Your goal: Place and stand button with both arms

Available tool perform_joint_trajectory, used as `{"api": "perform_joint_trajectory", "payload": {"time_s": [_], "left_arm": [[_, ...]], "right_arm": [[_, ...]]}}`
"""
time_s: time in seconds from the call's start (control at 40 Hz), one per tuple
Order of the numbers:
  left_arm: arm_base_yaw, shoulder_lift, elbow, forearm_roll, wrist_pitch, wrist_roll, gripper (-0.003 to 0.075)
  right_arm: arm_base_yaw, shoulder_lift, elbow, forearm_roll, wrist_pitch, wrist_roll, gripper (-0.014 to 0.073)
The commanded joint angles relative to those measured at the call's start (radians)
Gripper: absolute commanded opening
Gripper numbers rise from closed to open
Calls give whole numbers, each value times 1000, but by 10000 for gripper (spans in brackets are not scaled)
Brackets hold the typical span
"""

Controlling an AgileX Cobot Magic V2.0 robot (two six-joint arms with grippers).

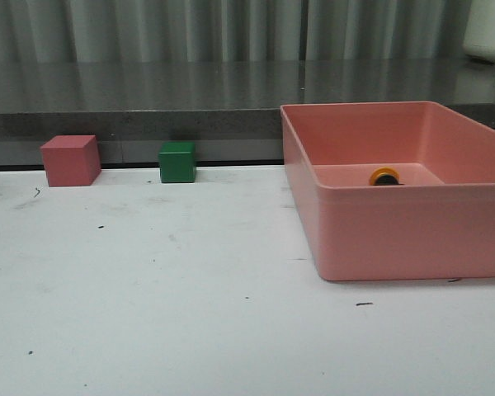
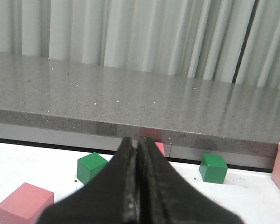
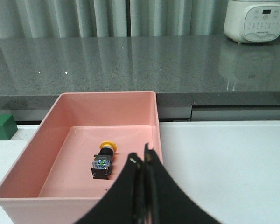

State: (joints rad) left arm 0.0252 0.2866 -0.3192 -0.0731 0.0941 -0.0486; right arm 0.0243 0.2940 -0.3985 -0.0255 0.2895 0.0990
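Inside the pink bin (image 3: pixel 51 140) the button (image 3: pixel 102 161) is seen lying on its side on the bin floor, yellow cap toward the far wall, dark base with bluish block toward the near wall. From the front view only the yellow cap and part of the black body of the button (image 1: pixel 384 176) are visible over the bin (image 1: pixel 379 223) wall; the bin sits on the right part of the white table (image 1: pixel 148 313). Neither arm is visible in the front view. The right gripper (image 3: pixel 143 161) is seen with its fingers pressed together, nothing between them, held above the near side of the bin, clear of the button. The left gripper (image 2: pixel 136 144) is likewise closed tight on nothing, raised over the table. A pink cube (image 1: pixel 70 160) and a green cube (image 1: pixel 177 162) are placed at the table's far edge, well apart from the bin. Beyond, a grey counter (image 1: pixel 148 91) and a white appliance (image 3: pixel 256 21) are noted.
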Motion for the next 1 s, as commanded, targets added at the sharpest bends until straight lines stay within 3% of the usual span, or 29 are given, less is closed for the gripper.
{"api": "perform_joint_trajectory", "payload": {"time_s": [0.0, 0.08, 0.45, 0.55, 0.6, 0.7, 0.8, 0.9, 0.98], "left_arm": [[0, 53, -47, -2, -159, -2, -20], [0, 59, -47, -15, -209, -2, -20], [0, 60, -47, -15, -205, -2, -20], [0, 60, -47, -15, -205, -2, -17], [0, 60, -47, -15, -205, -2, 6], [0, 60, -47, -15, -205, -2, 166], [0, 60, -47, -15, -205, -2, 429], [0, 60, -47, -15, -205, -2, 608], [0, 60, -47, -15, -196, -2, 630]], "right_arm": [[-6, 75, -58, 1, -76, -9, -59], [-6, 88, -58, 1, -93, -9, -59], [-6, 88, -58, 1, -96, -9, -53], [-6, 88, -58, 1, -96, -9, 14], [-6, 88, -58, 1, -100, -9, 94], [-6, 88, -58, 1, -109, -9, 318], [-6, 94, -58, 1, -116, -9, 531], [-6, 106, -58, 1, -134, -9, 622], [-2, 131, -58, 1, -172, -9, 629]]}}
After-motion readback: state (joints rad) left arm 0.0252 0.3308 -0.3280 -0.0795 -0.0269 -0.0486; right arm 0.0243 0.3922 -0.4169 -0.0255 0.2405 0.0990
